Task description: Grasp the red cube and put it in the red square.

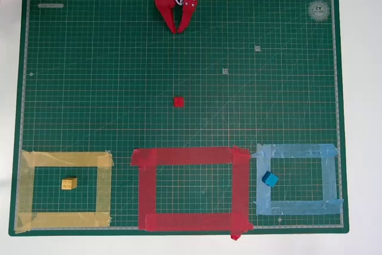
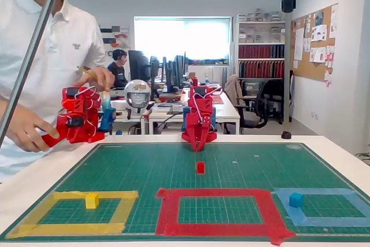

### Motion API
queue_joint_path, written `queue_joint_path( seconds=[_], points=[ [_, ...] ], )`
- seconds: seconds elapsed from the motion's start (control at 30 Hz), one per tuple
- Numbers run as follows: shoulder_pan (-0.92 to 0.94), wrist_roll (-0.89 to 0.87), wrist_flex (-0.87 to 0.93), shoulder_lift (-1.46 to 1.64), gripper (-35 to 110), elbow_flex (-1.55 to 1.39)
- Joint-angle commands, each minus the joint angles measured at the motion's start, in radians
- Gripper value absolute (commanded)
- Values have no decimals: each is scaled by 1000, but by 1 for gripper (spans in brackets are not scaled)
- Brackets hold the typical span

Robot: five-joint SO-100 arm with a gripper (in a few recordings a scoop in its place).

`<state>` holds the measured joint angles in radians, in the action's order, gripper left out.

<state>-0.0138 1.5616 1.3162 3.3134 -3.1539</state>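
In the overhead view we see the tool [image 1: 178, 28] at the far edge of the green cutting mat [image 1: 89, 88], its two red fingers drawn together to a point, nothing between them. The red arm [image 2: 198, 117] is folded back over its base, tool aimed down at the mat, as the fixed view also shows.

The red cube [image 1: 179, 102] sits alone on the open mat, well apart from the tool and short of the red square [image 1: 188, 156], roughly in line with both. We see nothing between tool and cube. The square is an outline of wide, glossy red tape strips with uneven, overlapping corners, its interior showing bare gridded mat.

To its left in the overhead view, a yellow tape outline [image 1: 65, 159] holds a yellow cube [image 1: 69, 183]. To its right, a light blue tape outline [image 1: 298, 150] holds a blue cube [image 1: 270, 178] near its left strip. The mat lies on a white counter [image 1: 358, 88].
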Motion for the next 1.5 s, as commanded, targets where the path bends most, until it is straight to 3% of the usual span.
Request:
queue_joint_path(
  seconds=[0.0,0.53,0.67,0.77,0.93,1.3,1.47],
  points=[
    [23,12,12,37,0,-6],
    [-20,20,3,-5,0,-5],
    [-37,74,-169,-155,-1,91],
    [-38,86,-287,-408,-1,310],
    [-32,78,-247,-836,-1,819],
    [11,25,264,-1707,0,1767],
    [14,17,305,-1901,0,1928]
  ],
)
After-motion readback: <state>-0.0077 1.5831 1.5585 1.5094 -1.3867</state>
